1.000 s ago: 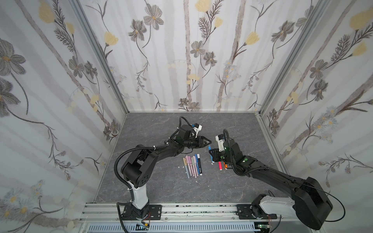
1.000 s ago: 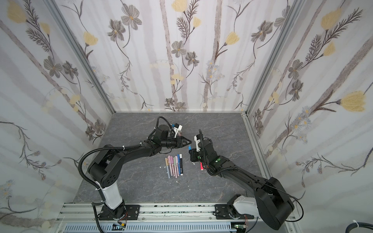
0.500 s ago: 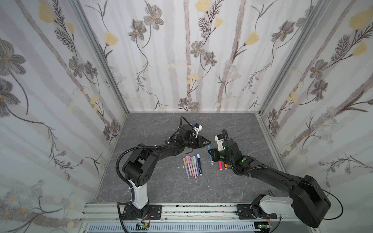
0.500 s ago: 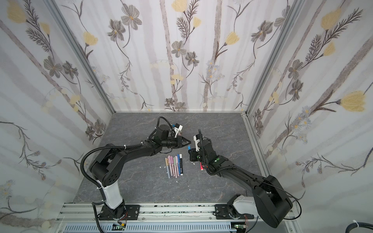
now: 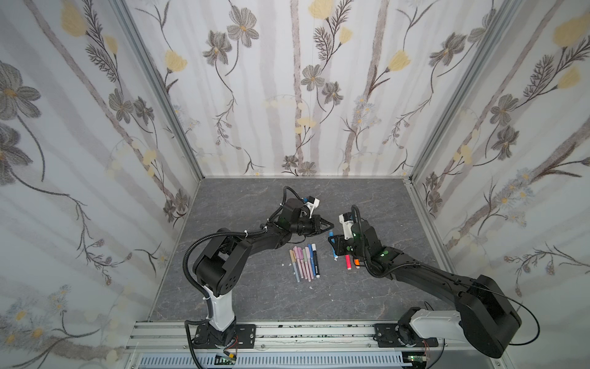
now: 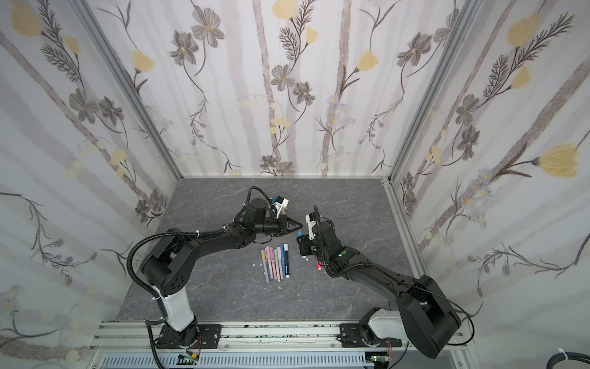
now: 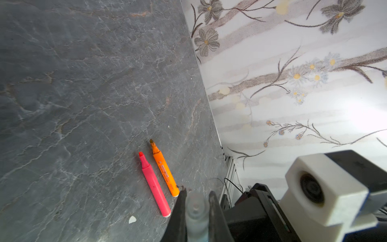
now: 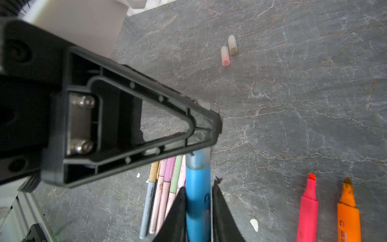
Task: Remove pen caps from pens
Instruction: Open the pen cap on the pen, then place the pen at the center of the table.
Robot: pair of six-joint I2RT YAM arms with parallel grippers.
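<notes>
The grey stone-patterned table (image 5: 255, 198) carries everything, and above it our two arms now meet. The change of the last second is this: our left gripper (image 7: 198, 192) has drawn its jaws together onto the frosted translucent plastic cap (image 7: 195, 209). Our right gripper (image 8: 199, 185) clamps the barrel of the thick blue plastic marker (image 8: 198, 176), whose capped end reaches into the left fingertips. Both ends are now gripped, so we judge the pull can begin; the cap is not yet off.

Below the left gripper, toward our bases, the row of slim pastel pens (image 5: 303, 260) lies side by side on the table, seemingly not yet uncapped. Just beside the right gripper, on its outer side, rest the pink plastic highlighter (image 7: 154, 184) and the orange plastic highlighter (image 7: 165, 169), both with bare tips. Well beyond the right gripper's fingertips, two short frosted caps (image 8: 228, 50) lie loose, close together. A small white fleck (image 8: 254, 225) sits near the right fingers. We reckon two markers are done, a third is in hand, and the row waits.
</notes>
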